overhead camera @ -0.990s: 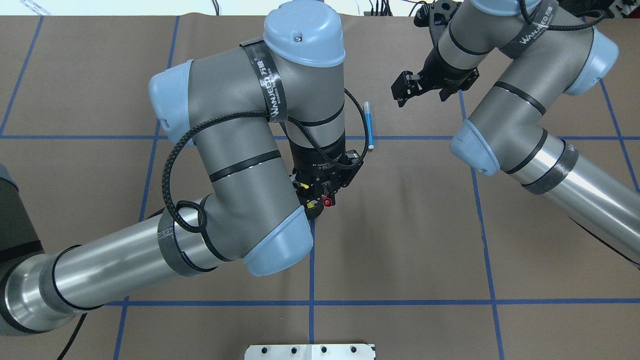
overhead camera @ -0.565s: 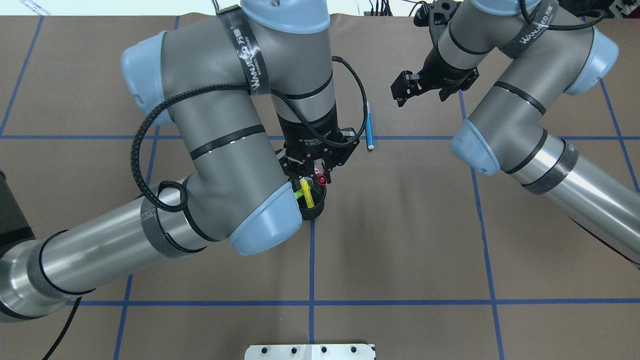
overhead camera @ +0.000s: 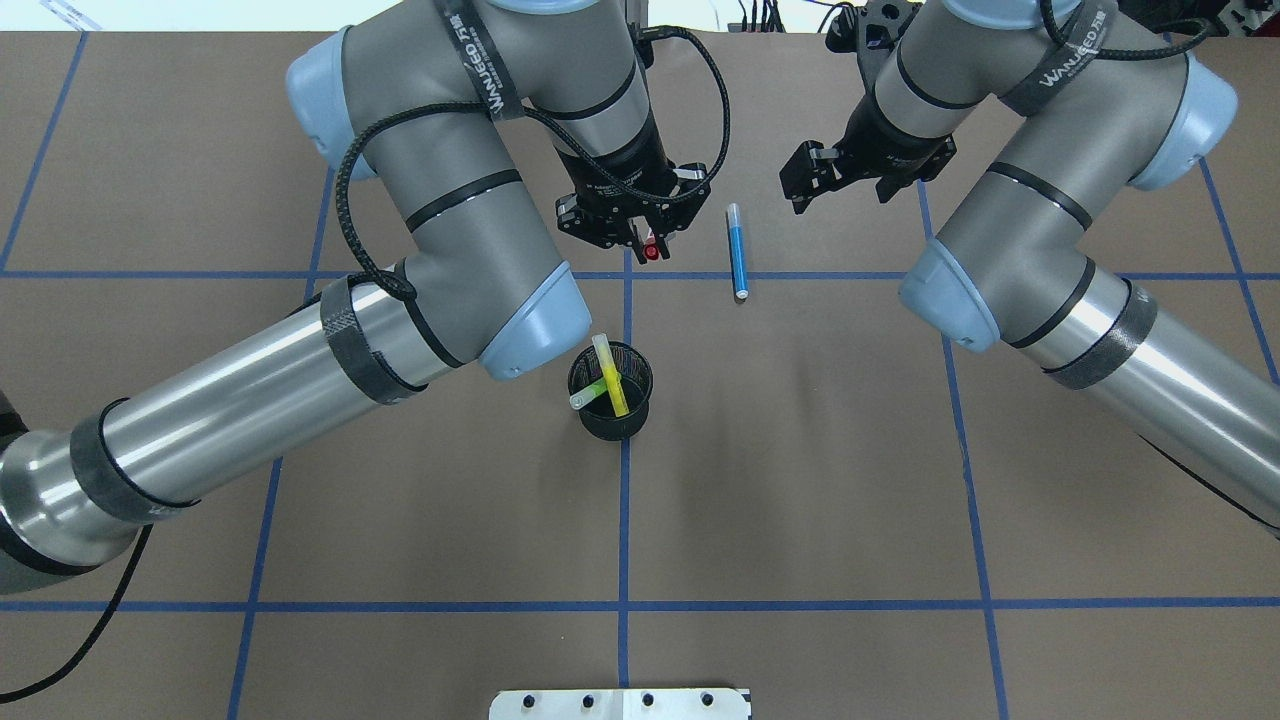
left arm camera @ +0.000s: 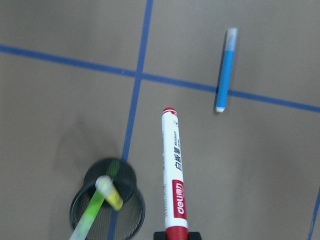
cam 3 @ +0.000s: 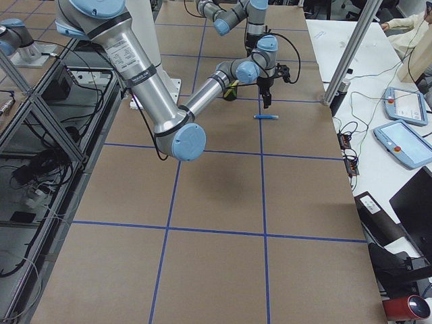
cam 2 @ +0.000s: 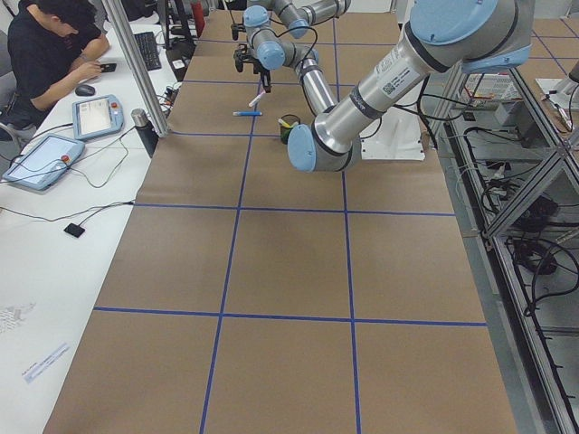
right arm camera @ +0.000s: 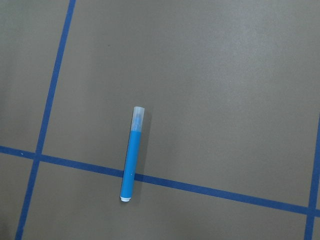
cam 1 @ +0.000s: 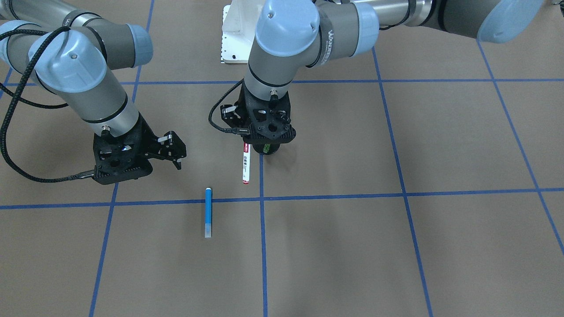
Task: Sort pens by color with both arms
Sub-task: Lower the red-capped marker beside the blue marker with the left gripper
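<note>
Left gripper (overhead camera: 640, 238): closed tight on one end of the red-capped white marker (left arm camera: 172, 175), holding it up off the table at 12 o'clock from the cup.
Black mesh cup (overhead camera: 612, 428): stands upright; the lime green pen (overhead camera: 588, 394) and the yellow pen (overhead camera: 612, 382) lean crossed inside it.
Blue pen (overhead camera: 737, 252): lies flat on the table, at 1 o'clock from the cup.
Right gripper (overhead camera: 842, 192): wide open, holding nothing, at 2 o'clock from the blue pen.

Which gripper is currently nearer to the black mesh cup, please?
Left. The left gripper, holding the red-capped pen, hovers just beyond the mesh cup; the right gripper sits farther off, past the blue pen.
</note>
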You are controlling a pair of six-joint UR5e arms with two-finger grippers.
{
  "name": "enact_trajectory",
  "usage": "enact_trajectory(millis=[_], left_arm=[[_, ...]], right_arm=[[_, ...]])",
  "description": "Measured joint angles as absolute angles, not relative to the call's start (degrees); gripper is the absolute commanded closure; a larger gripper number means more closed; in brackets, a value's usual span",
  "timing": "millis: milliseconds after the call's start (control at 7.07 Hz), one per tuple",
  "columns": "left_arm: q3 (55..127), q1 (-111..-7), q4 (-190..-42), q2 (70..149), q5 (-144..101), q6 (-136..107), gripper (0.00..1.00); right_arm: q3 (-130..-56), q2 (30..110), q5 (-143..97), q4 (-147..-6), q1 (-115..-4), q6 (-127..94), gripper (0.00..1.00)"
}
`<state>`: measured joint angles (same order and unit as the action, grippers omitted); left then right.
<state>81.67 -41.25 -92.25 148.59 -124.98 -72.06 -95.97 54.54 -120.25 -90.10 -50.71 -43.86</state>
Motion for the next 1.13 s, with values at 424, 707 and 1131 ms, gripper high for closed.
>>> enact_trajectory(millis=[424, 707, 1131], left_arm=[[73.27, -42.31, -102.54, 148.98, -121.45, -69.46, 0.84], [66.93, -42.19, -106.64, 151.21, -119.28, -69.41, 0.84], [60.37, -40.75, -108.63, 154.73, -116.68, -69.43, 0.64]], right_arm=[[-95.98, 54.63, -120.74, -90.2, -50.85, -43.75, 0.01], [-95.98, 54.65, -122.53, -90.24, -51.25, -43.48, 0.01], [-96.0, 54.48, -123.11, -90.18, -51.33, -43.5, 0.01]])
